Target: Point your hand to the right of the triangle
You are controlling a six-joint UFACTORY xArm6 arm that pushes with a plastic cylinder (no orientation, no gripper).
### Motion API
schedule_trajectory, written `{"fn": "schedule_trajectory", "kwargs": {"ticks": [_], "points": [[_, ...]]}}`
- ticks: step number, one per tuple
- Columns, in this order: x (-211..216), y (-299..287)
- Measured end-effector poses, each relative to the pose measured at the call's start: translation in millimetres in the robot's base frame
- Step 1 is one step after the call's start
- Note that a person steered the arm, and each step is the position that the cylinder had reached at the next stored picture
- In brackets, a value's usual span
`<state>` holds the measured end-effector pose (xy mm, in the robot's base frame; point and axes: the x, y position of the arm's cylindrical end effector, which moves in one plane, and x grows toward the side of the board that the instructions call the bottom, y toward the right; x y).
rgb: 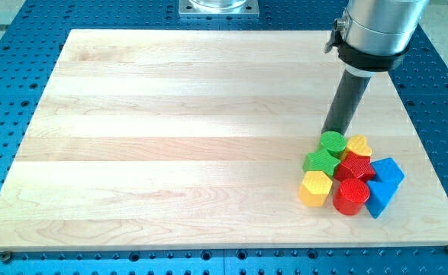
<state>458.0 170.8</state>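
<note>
A tight cluster of blocks sits at the view's lower right. The blue triangle [388, 171] is at the cluster's right edge, with a blue block [378, 198] just above it. To their left lie a red star-shaped block [356, 166], a red cylinder [351, 196], a yellow heart [359, 144], a green cylinder [333, 142], a green star-shaped block [320, 162] and a yellow hexagon [314, 188]. My tip [333, 132] stands at the cluster's top, right behind the green cylinder, up and to the left of the triangle.
The wooden board [170, 137] lies on a blue perforated table [2, 92]. The arm's grey housing [376, 30] hangs over the board's top right corner. A metal base plate [218, 8] sits at the view's top centre.
</note>
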Motion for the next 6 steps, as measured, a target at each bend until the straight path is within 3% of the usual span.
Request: {"fn": "schedule_trajectory", "kwargs": {"ticks": [2, 4, 5, 6], "points": [[1.0, 0.0], [-44.0, 23.1], [-19.6, 76.2], [71.7, 102.8]]}}
